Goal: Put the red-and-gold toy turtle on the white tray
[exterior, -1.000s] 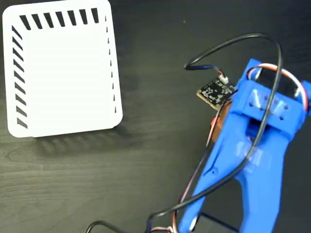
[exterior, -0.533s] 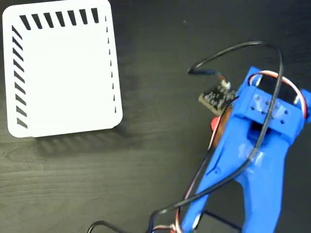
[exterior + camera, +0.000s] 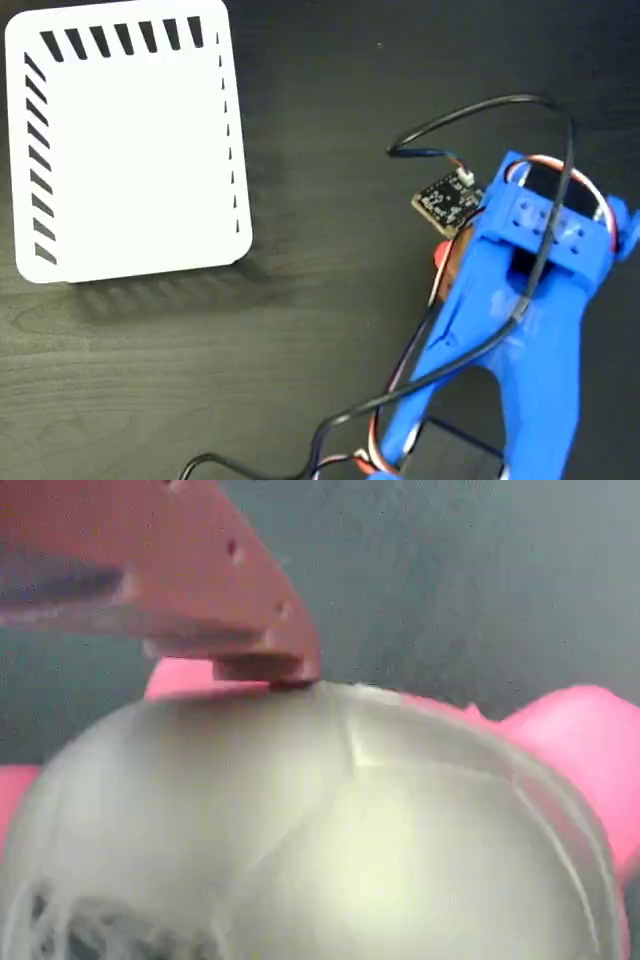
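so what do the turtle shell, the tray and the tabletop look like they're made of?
Turtle shell: glossy and domed, with a soft highlight and faceted seams; probably moulded plastic with a metallic coat. The colour is washed out in the wrist view.
White tray: flat and matte, with crisp black slots; plastic or card, unclear which.
Table: dark with visible grain; wood or a wood-look laminate.

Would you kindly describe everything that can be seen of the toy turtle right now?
In the fixed view the toy turtle is almost wholly hidden under the blue arm: only a small coral-red bit and a brownish sliver show at the arm's left edge, far right of the white tray. The wrist view is filled by its shiny, pale domed shell with faint seams, pink limbs poking out at the sides. One gripper finger touches the shell's top. Its code mark is unclear.
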Available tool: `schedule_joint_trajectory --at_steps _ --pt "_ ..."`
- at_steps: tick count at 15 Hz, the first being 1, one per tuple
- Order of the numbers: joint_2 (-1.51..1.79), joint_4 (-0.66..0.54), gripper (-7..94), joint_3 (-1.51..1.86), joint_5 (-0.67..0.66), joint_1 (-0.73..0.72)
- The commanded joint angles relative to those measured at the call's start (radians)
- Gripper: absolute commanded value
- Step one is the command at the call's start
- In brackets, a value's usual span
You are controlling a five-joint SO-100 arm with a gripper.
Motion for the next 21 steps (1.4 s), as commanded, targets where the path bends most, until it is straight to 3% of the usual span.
schedule_joint_trajectory --at_steps 1,3,8,9,13,21 --pt "0.023 -0.014 67 0.006 0.021 0.011" --pt "0.023 -0.029 63 0.017 0.021 0.011" --pt "0.025 -0.066 6 0.032 0.025 0.012" --pt "0.026 -0.066 1 0.034 0.025 0.012" --pt "0.044 -0.002 0 -0.011 -0.008 0.021" --pt "0.178 0.408 0 -0.686 -0.115 -0.049"
